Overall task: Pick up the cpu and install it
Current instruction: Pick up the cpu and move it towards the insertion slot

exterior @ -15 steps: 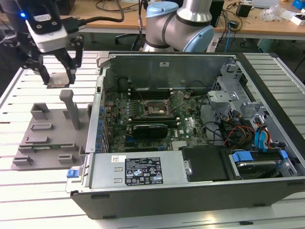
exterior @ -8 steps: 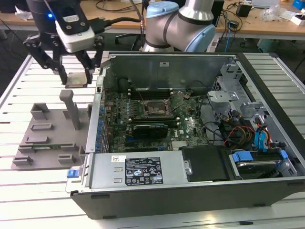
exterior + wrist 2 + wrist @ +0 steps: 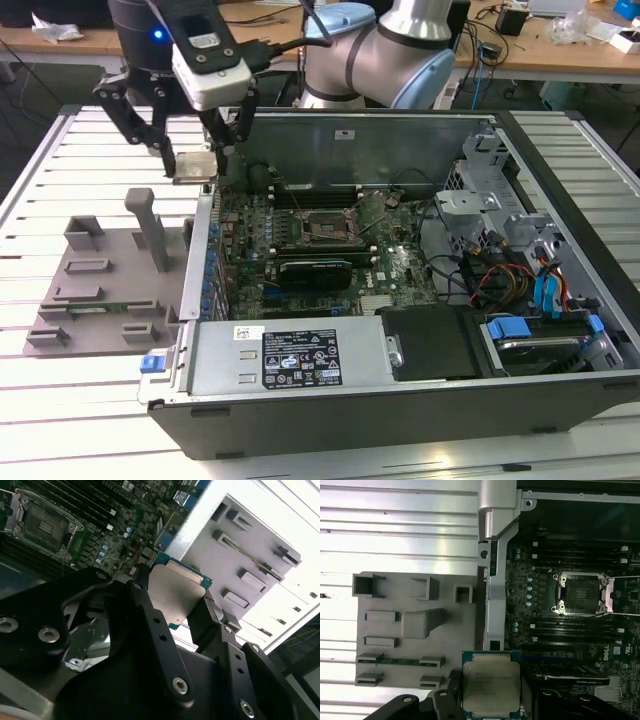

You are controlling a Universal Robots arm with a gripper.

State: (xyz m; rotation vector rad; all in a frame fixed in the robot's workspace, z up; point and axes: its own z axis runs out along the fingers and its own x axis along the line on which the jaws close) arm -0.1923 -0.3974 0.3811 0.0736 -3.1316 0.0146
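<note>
The cpu [image 3: 193,166], a flat square chip with a silver-grey top, hangs in the air over the case's side wall on the exterior view's left. My gripper [image 3: 195,162] is shut on it, one black finger on each side. In the second wrist view the cpu [image 3: 176,591] sits between the fingers [image 3: 146,597] of the gripper [image 3: 175,605]. The first wrist view shows the cpu [image 3: 491,687] in the gripper [image 3: 491,702], above the edge between the grey fixture and the case. The open motherboard socket [image 3: 328,230] [image 3: 581,594] [image 3: 42,527] lies apart from the chip, further inside the case.
A grey fixture tray [image 3: 100,290] [image 3: 410,630] with raised holders lies on the slatted table beside the open computer case [image 3: 560,400]. A green memory stick [image 3: 395,661] rests in the tray. Inside the case are a power supply [image 3: 290,355], a black card [image 3: 315,272] and cables [image 3: 490,275].
</note>
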